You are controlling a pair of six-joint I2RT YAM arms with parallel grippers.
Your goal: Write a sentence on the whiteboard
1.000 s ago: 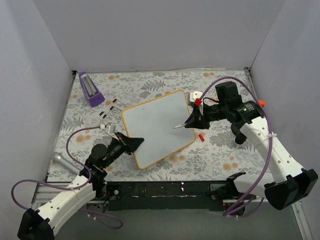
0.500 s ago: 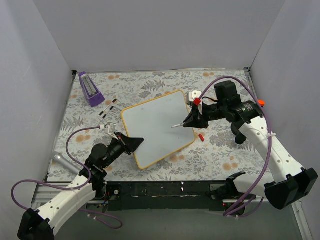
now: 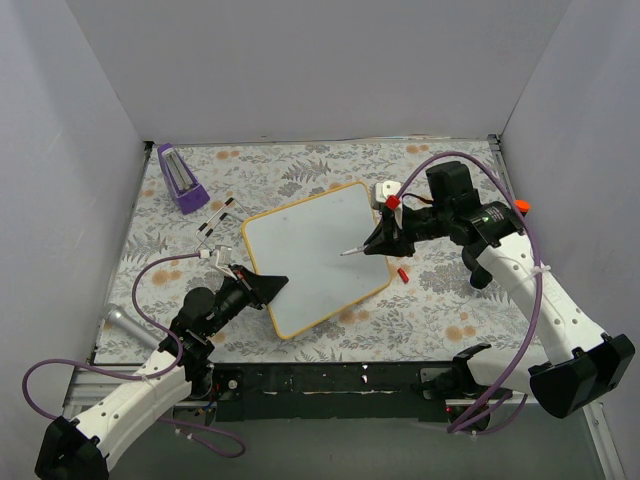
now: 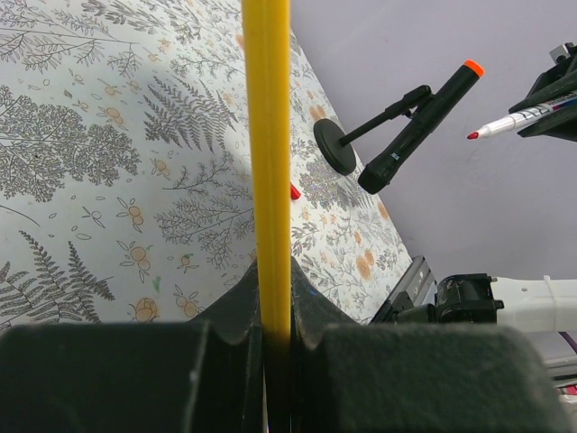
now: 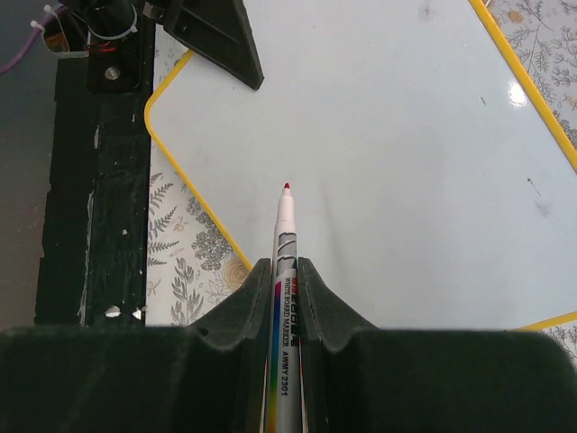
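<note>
Two grips: the left tool point(image 4: 270, 293) pinches the whiteboard point(image 3: 300, 262) by its frame, the right tool point(image 5: 286, 275) clamps a marker point(image 5: 285, 230).

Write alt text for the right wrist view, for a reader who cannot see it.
The right gripper, shut on an uncapped red-tipped marker, points it out over the whiteboard, a white surface with a yellow frame and no writing visible. At the top left, the left gripper clamps the board's edge.
</note>
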